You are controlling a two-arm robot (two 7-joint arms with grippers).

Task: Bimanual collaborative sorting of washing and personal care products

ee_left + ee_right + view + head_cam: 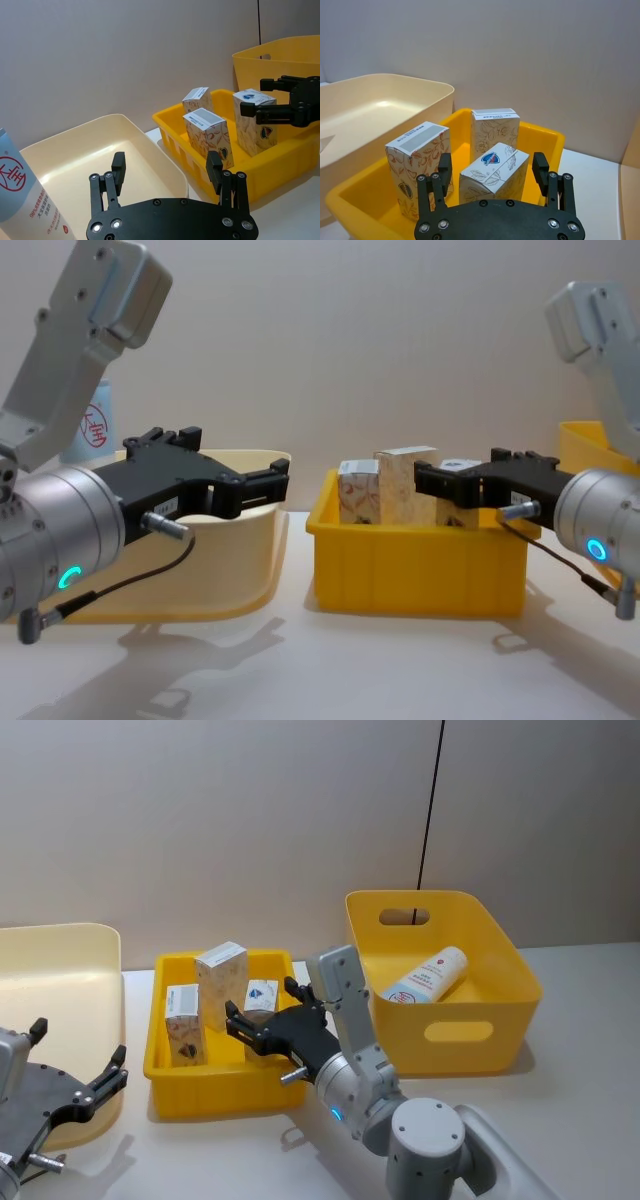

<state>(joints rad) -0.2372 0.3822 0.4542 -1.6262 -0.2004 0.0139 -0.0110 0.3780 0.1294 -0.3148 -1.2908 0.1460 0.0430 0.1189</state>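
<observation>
Yellow tray [200, 1097]: the blue-logo carton [495, 167] stands at its 3 o'clock; the right gripper [262, 1012], spread and empty, faces it. Risk: a finger clipping the tall carton [220, 982] at 12 o'clock topples it. At 8 o'clock the left gripper [166, 167] idles, spread.

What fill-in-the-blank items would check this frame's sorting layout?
The tray holds ____ cartons.
The deep yellow bin holds one ____.
The right gripper, at a carton, is ____.
The left gripper, by the cream bin, holds ____.
Missing words: three; tube; open; nothing.
</observation>
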